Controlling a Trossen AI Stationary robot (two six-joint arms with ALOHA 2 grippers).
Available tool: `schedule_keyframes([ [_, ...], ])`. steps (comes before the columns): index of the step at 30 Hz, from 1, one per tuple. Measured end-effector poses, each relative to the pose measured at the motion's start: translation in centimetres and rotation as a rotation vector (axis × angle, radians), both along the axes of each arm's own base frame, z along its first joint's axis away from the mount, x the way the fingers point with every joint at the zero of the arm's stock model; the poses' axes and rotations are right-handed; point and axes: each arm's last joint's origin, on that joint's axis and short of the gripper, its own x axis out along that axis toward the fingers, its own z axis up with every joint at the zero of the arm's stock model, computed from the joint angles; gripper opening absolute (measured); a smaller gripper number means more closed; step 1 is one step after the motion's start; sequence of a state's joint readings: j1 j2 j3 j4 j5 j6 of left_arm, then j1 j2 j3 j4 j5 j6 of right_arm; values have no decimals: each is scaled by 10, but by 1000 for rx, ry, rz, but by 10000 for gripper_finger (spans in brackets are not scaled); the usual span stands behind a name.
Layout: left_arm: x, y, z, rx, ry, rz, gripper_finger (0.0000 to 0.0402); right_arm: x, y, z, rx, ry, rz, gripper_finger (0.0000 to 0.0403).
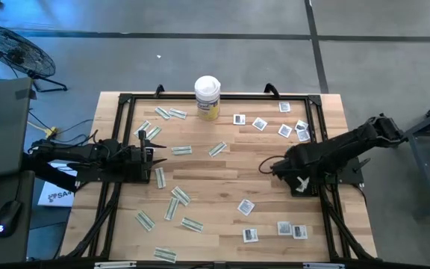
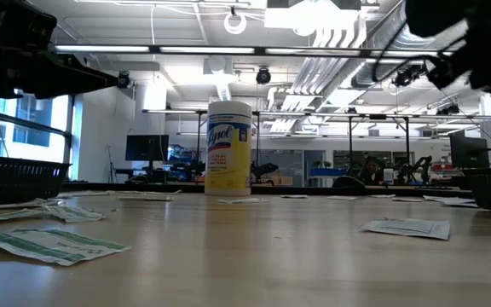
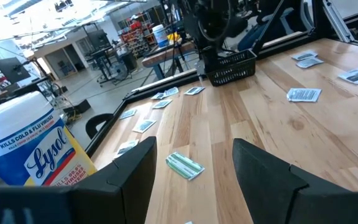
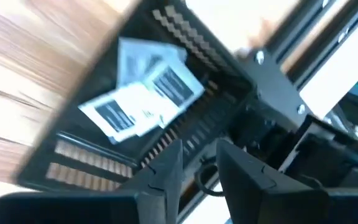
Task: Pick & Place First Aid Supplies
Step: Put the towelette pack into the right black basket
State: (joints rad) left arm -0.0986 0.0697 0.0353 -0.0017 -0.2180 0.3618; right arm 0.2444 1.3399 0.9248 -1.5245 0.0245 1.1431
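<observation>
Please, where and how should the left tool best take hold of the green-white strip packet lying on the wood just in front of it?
The strip packet lies flat on the table, ahead of the open left tool. Probably best to come straight down from above and pinch across its narrow width near the middle. Its long edges are close together and free, with no other packet touching it.

On the light wooden plank desk, the tall white-lidded, yellow-labelled wipe canister stands at twelve o'clock by the far edge. Narrow pale green-white oblong strip packets lie scattered from eleven through seven o'clock; small white square packets with a dark centre mark cluster at one to two o'clock and again at five o'clock. The dark left gripper sits at nine o'clock, the dark right gripper at three.
</observation>
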Motion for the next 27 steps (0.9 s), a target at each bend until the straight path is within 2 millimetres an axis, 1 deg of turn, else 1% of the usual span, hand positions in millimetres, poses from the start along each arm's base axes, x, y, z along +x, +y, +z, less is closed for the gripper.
schedule_keyframes([
  [3,0,0,0,0,0,0,206,7,-2,10,-40,-57,9,90],
  [6,0,0,0,0,0,0,206,11,-6,14,-90,-104,14,87],
  [9,0,0,0,0,0,0,206,15,-9,14,-105,-139,-3,88],
  [15,0,0,0,0,0,0,206,19,-17,7,-88,-168,-4,87],
  [27,0,0,0,0,0,0,206,24,-26,6,-114,-206,-42,87],
])
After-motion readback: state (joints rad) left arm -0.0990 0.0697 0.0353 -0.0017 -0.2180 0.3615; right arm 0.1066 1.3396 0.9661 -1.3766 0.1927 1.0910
